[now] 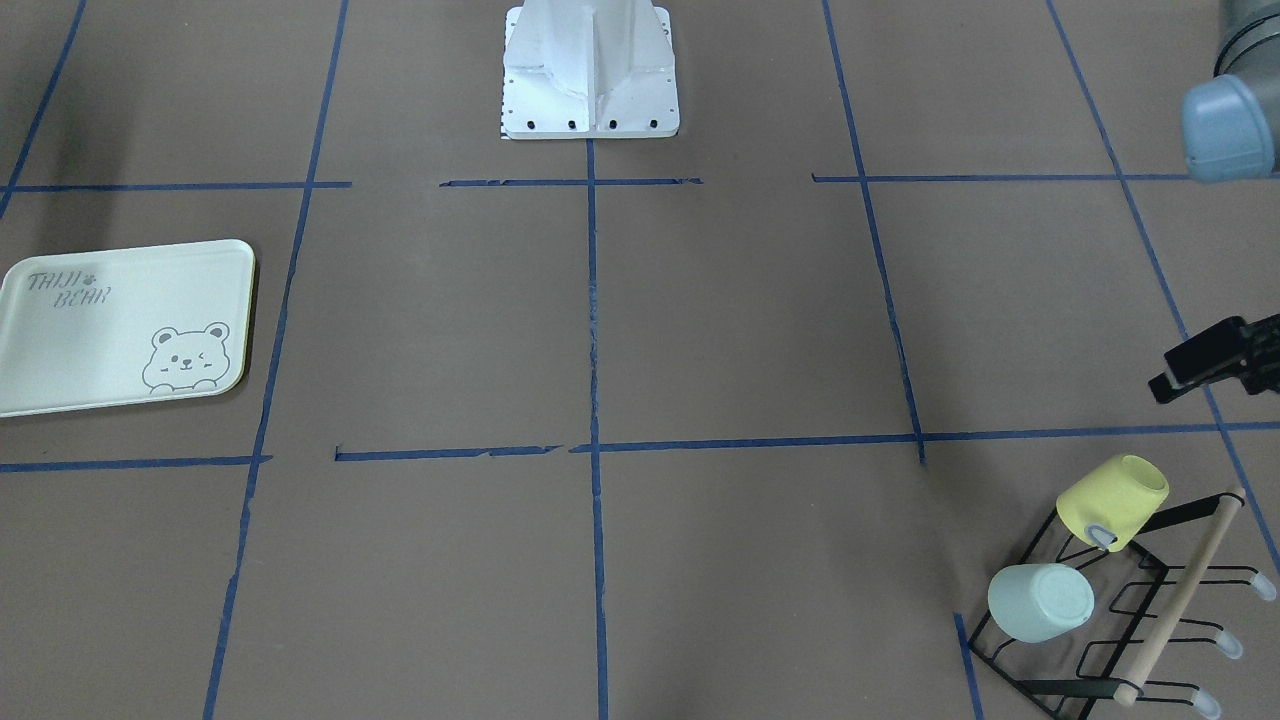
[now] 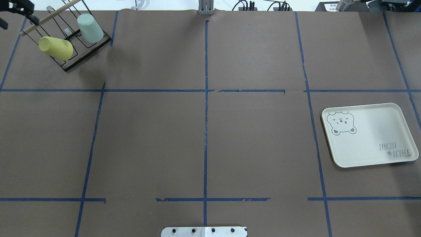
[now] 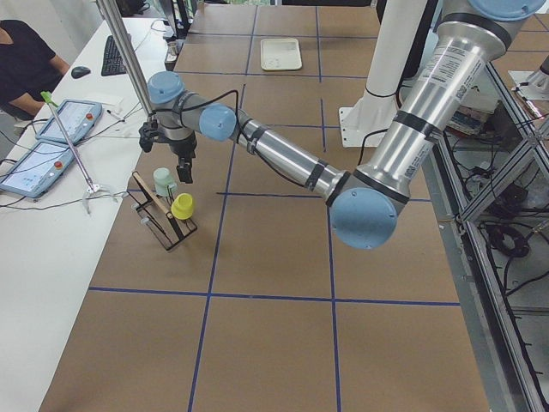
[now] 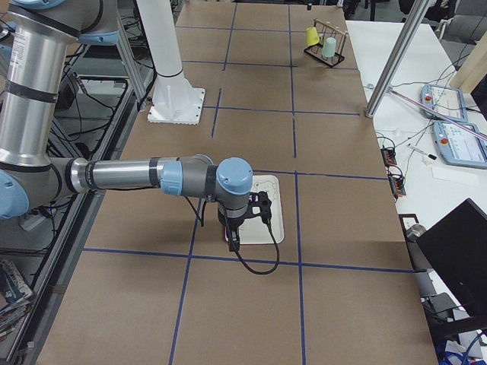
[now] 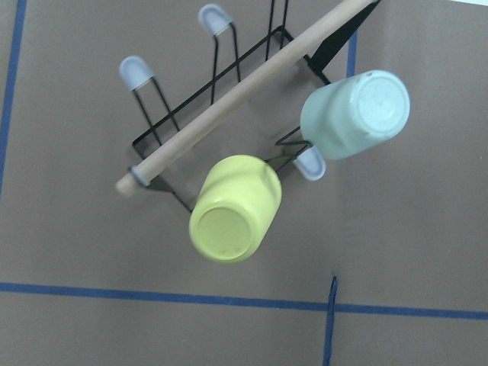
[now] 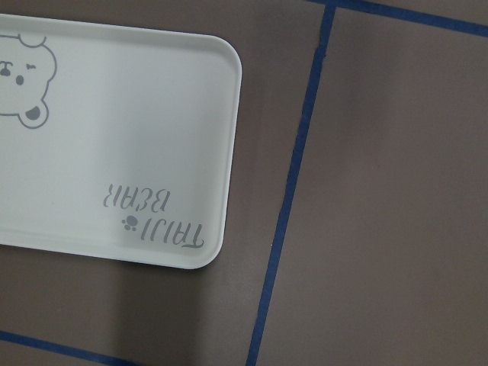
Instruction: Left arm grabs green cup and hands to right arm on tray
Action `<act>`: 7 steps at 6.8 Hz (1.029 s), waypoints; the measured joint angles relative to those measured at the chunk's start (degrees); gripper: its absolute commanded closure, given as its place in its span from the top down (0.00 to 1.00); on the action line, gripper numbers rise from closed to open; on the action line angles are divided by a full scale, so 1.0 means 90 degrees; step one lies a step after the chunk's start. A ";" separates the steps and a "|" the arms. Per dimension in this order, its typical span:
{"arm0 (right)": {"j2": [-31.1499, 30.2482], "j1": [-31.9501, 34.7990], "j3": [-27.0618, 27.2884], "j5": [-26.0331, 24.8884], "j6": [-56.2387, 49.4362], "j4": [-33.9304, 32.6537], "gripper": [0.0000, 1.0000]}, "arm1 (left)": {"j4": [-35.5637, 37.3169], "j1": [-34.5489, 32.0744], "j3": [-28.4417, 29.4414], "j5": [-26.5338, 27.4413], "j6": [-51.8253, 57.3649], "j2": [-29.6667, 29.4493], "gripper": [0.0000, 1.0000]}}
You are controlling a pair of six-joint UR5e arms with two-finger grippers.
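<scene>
The pale mint-green cup (image 2: 89, 28) hangs upside down and tilted on a black wire rack (image 2: 85, 59) at the table's far left corner. It also shows in the left wrist view (image 5: 354, 114) and the front view (image 1: 1040, 602). My left gripper (image 2: 18, 22) hovers above the rack's outer side with its fingers apart and empty, clear of the cup. The cream tray (image 2: 371, 138) with the bear drawing lies empty on the right side. My right gripper (image 4: 236, 228) hangs over the tray's edge; it is open.
A yellow cup (image 2: 56, 48) hangs on the same rack beside the green one, closer to me. A wooden rod (image 5: 236, 99) runs along the rack's top. The white robot base (image 1: 590, 70) stands at the near middle edge. Blue tape lines grid the brown table.
</scene>
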 measured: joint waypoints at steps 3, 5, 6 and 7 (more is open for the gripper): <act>-0.0020 0.0000 0.0004 0.0014 -0.0025 0.0010 1.00 | -0.0901 0.0552 0.2151 0.1237 -0.0326 -0.1497 1.00; -0.0089 0.0000 0.0005 0.0038 -0.0039 0.0017 1.00 | -0.1551 0.0773 0.3325 0.1457 -0.0465 -0.2077 1.00; -0.0102 0.0000 0.0005 0.0039 -0.0040 0.0020 1.00 | -0.1708 0.0833 0.3667 0.1508 -0.0476 -0.2201 1.00; -0.0103 0.0000 0.0005 0.0040 -0.0034 0.0020 1.00 | -0.1897 0.0876 0.3938 0.1530 -0.0478 -0.2261 0.98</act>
